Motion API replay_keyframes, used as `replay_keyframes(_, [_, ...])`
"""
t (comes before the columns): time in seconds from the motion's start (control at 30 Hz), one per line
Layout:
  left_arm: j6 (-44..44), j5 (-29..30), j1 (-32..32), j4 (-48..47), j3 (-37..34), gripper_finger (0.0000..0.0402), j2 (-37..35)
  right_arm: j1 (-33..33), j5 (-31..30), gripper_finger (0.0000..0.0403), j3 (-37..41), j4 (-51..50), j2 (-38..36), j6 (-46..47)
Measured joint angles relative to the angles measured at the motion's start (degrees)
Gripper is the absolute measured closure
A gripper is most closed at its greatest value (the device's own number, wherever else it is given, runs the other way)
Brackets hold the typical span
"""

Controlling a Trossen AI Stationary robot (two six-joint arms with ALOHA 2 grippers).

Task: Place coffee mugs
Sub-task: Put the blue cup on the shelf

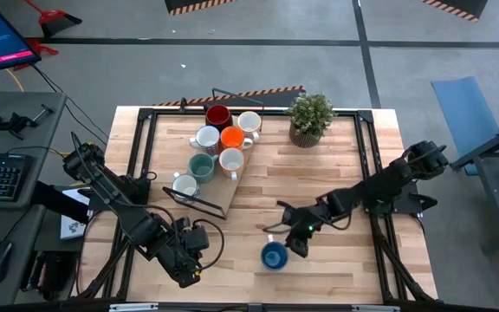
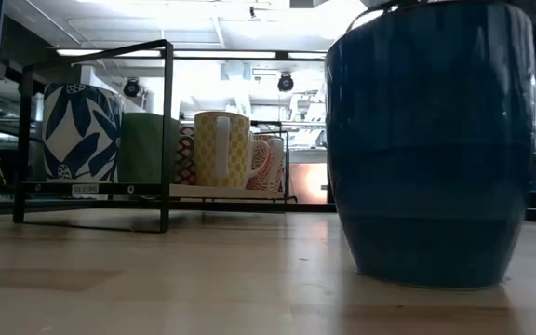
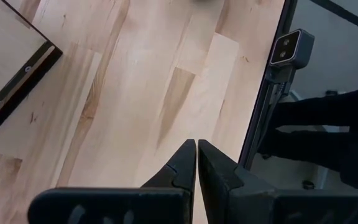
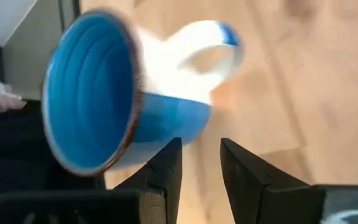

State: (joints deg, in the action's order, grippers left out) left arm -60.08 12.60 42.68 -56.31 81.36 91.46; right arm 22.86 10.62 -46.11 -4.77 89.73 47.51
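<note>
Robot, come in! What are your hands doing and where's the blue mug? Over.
Right gripper open beside blue mug, not gripping. Left gripper shut, idle at table's front edge. Other mugs on rack. Nothing blocking.

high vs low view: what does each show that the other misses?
Only high: both arms, the left gripper shut near the table's front edge, the right gripper open beside the blue mug, the potted plant, and seven mugs counted on the rack. Only low: the mugs' side patterns, like the leaf-print mug. Both: blue mug, rack, table.
</note>
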Motion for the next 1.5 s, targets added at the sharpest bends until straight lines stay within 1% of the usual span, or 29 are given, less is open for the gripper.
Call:
replay_keyframes(0.03, [-0.01,0.00,0.00,0.00,0.00,0.0394,0.00,-0.64,1.08,0.0308,0.00,-0.42,-0.02,0.09])
replay_keyframes(0.1, [-0.04,0.01,0.00,0.00,0.00,0.0394,0.00,-1.21,5.85,0.0308,0.00,-0.89,-0.09,0.24])
replay_keyframes(0.2, [-0.04,0.00,0.00,-0.02,0.00,0.0394,0.00,0.36,12.22,0.0308,0.00,-0.76,-0.13,1.76])
replay_keyframes(0.23, [-0.02,0.02,0.00,0.02,0.00,0.0394,0.00,1.18,13.19,0.0308,0.00,-0.59,-0.13,2.68])
replay_keyframes(0.3, [0.12,0.02,0.00,-0.02,0.00,0.0394,0.00,2.95,13.28,0.0308,0.00,0.33,-0.13,4.24])
replay_keyframes(0.43, [0.39,0.69,0.00,-0.02,0.00,0.0394,0.00,5.35,10.77,0.0308,0.00,4.37,-0.14,6.84])
replay_keyframes(0.5, [0.79,1.29,0.00,-0.02,0.00,0.0394,0.00,5.81,9.11,0.0308,0.00,6.26,-0.15,7.64])
replay_keyframes(0.57, [0.79,1.51,0.00,-0.03,0.00,0.0394,0.00,5.80,8.74,0.0308,0.00,7.50,-0.11,7.73])
replay_keyframes(0.83, [0.62,1.51,0.00,-0.02,0.00,0.0394,0.00,4.92,6.78,0.0308,0.00,7.58,-0.04,5.21])
replay_keyframes(1.03, [0.14,1.53,0.00,-0.03,0.00,0.0394,0.00,1.75,4.97,0.0308,0.00,7.58,-0.03,2.51])
replay_keyframes(1.17, [0.12,1.53,0.00,-0.02,0.00,0.0394,0.00,-0.95,2.28,0.0308,0.00,7.62,-0.02,1.04])
replay_keyframes(1.27, [0.11,1.54,0.00,-0.03,0.00,0.0394,0.00,-3.57,-0.82,0.0308,0.00,7.67,-0.02,0.87])
replay_keyframes(1.4, [0.07,1.70,0.00,-0.02,0.00,0.0394,0.00,-7.11,-7.07,0.0308,0.00,8.57,-0.02,1.68])
replay_keyframes(1.5, [-0.33,1.73,0.00,-0.02,0.00,0.0394,0.00,-9.40,-6.69,0.0308,0.00,12.44,-0.05,0.81])
